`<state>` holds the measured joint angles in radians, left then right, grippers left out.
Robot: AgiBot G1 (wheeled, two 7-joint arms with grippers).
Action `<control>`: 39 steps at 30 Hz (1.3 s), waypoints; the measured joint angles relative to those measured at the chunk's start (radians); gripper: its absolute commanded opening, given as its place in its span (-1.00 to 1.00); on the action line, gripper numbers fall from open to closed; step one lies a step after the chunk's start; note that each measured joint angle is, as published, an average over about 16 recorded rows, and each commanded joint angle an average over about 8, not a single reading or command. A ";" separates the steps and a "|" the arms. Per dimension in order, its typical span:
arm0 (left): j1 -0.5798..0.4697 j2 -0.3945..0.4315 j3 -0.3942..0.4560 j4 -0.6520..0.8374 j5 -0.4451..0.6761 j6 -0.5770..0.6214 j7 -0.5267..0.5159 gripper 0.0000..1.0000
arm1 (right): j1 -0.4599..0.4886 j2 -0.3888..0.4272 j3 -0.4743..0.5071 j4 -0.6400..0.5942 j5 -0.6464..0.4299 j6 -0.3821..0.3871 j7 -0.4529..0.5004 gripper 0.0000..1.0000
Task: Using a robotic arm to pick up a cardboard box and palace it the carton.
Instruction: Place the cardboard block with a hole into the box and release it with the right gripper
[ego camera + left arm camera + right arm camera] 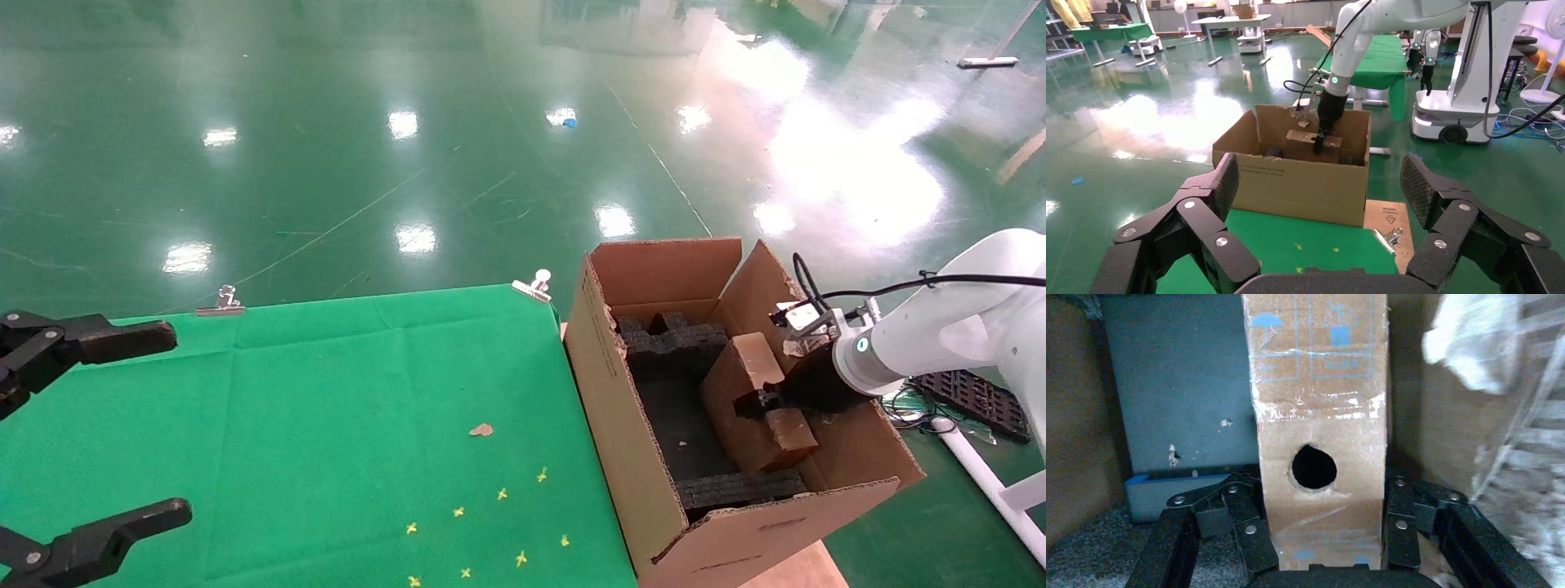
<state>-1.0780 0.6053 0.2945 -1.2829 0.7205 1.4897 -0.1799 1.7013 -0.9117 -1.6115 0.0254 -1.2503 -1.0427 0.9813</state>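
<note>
The white robotic arm [940, 327] reaches into the large brown carton [621, 425] from the right. My right gripper [764, 402] is shut on the small cardboard box [735, 392], which is tilted inside the carton above the black foam [670, 343]. In the right wrist view the box [1321, 416] shows its taped face with a round hole, and the fingers [1251, 533] press both its sides, so the right gripper [1321, 527] holds it. The left wrist view shows the carton [1303, 184], the box [1300, 136] and the arm [1352, 43]. My left gripper [163, 425] is open and empty over the table's left part.
The green cloth table [327, 392] has metal clips [533, 286] at its far edge, small yellow marks [500, 493] and a brown scrap [481, 429]. The carton stands at the table's right end. A black tray [972, 400] and a white pole [981, 474] lie on the floor at right.
</note>
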 measured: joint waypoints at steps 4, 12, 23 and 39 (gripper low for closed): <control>0.000 0.000 0.000 0.000 0.000 0.000 0.000 1.00 | 0.004 0.000 0.000 -0.006 -0.001 -0.008 -0.005 1.00; 0.000 0.000 0.001 0.000 0.000 0.000 0.000 1.00 | 0.015 -0.006 -0.005 -0.017 -0.008 -0.024 -0.002 1.00; 0.000 -0.001 0.001 0.000 -0.001 -0.001 0.001 1.00 | 0.036 -0.013 -0.012 -0.024 -0.017 -0.038 0.004 1.00; 0.000 -0.001 0.002 0.000 -0.002 -0.001 0.001 1.00 | 0.269 0.011 -0.005 0.026 -0.012 -0.098 -0.122 1.00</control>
<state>-1.0785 0.6044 0.2967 -1.2829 0.7189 1.4887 -0.1788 1.9699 -0.9009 -1.6166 0.0514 -1.2628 -1.1409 0.8598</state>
